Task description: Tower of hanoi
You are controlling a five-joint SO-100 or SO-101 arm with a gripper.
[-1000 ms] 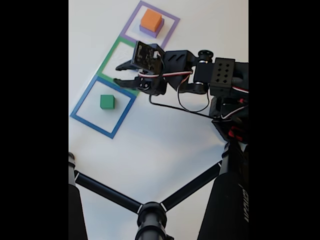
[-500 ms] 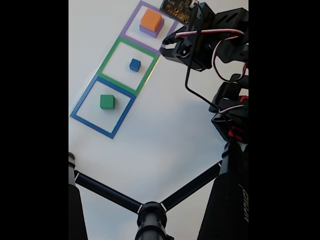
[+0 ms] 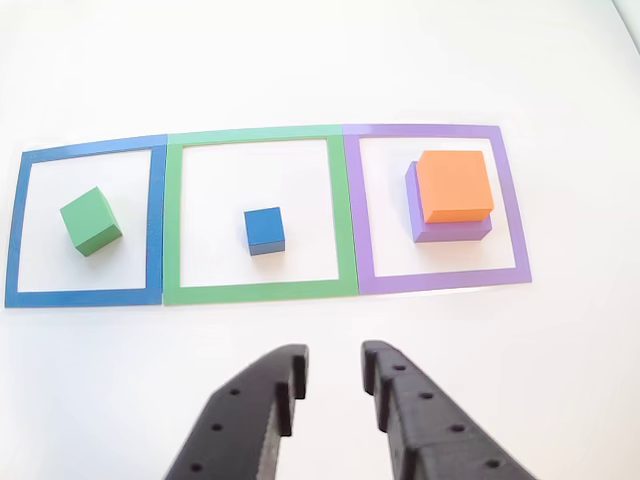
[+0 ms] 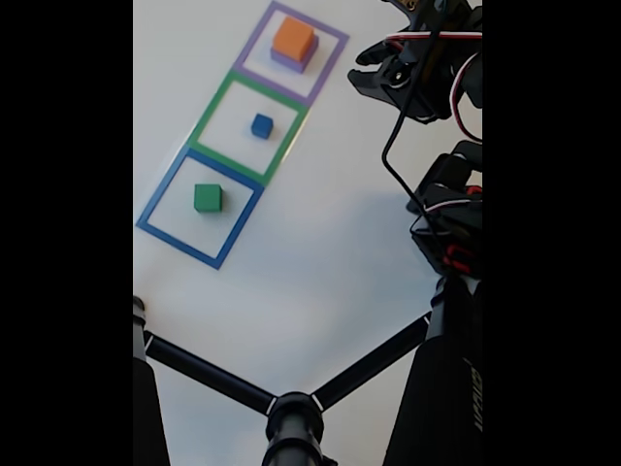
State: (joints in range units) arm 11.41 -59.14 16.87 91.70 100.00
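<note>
Ahead of our gripper [image 3: 333, 372] in the other view, left to right, sit the green block [image 3: 91, 221], the blue cube [image 3: 265, 230] and the orange block [image 3: 455, 186] stacked on the purple block [image 3: 440, 228], each inside its own tape square. Bare white table [image 3: 330, 320] separates them from our parted, empty fingers. Since a second ago we have drawn back from over the squares.

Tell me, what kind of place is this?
Probably a hobby or lab tabletop for robot practice: a plain white table, three taped square outlines holding coloured blocks such as the blue cube, and a tripod.
</note>
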